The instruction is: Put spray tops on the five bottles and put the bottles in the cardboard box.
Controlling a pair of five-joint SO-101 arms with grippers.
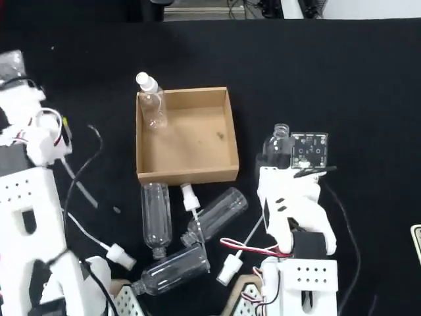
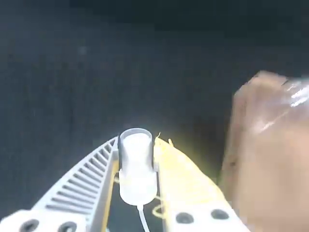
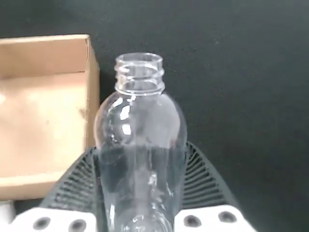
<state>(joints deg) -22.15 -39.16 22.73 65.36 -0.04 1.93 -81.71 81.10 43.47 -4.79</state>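
Right jaws: closed around uncapped bottle [image 3: 140, 125], neck standing clear beyond their tips. Left jaws: pinching spray top [image 2: 136, 164], tube running back between them. Recommended: align tube over neck, lower straight.

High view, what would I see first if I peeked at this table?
Probably the brown cardboard box mid-table, with one clear plastic bottle wearing a white spray top standing in its far left corner. Just right of the box, the right gripper holds a clear open-necked bottle upright, while the left gripper pinches a small white spray top.
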